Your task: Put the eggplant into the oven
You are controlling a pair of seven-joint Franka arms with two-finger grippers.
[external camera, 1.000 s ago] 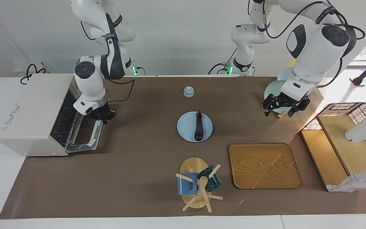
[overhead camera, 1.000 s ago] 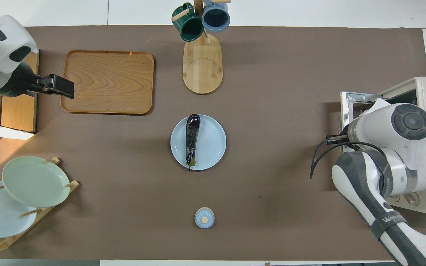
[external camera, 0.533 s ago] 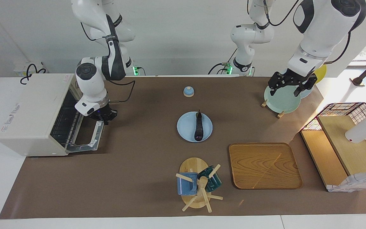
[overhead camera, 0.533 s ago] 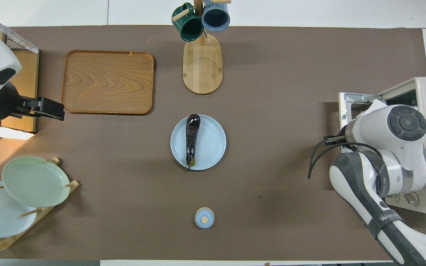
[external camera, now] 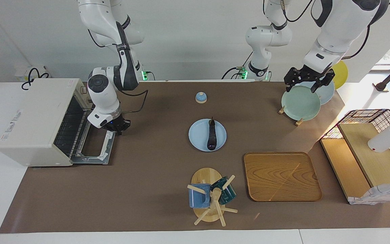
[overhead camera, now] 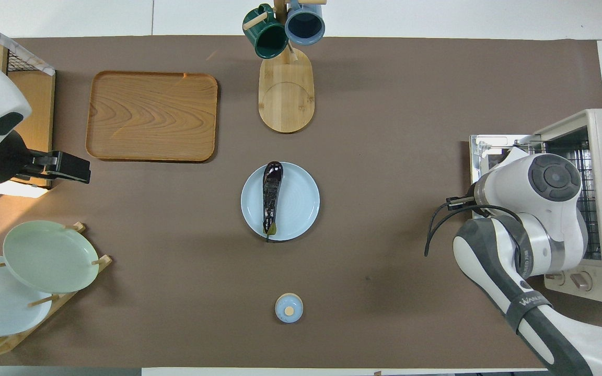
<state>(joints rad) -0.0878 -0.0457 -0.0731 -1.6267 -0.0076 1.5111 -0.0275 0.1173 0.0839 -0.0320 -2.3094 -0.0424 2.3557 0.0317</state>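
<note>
The right gripper (external camera: 115,128) sits low at the free edge of the oven door (external camera: 95,147), at the corner of that edge nearer the robots; its fingertips are down by the door's handle, and they are closed, but whether on anything cannot be told. The door lies dropped flat on the brown mat in front of the cream-white oven (external camera: 34,120), which stands at the right arm's end of the table with its wire rack (external camera: 69,130) exposed just beside the gripper. In the overhead view the arm's wrist hides the gripper, and only the door's farther corner (overhead camera: 489,149) shows past it. Well apart from this gripper, toward the middle of the table, the eggplant (external camera: 211,135) lies on a pale blue plate (external camera: 198,135), its green stem pointing toward the robots; nothing touches it. A small blue bell (external camera: 200,97) sits nearer to the robots than the plate. The left gripper (external camera: 304,81) hangs in the air over the table beside the green plate (external camera: 298,103) standing in the plate rack, its fingers (external camera: 288,82) spread wide and holding nothing. Near it stands a wooden tray (external camera: 281,176).
</note>
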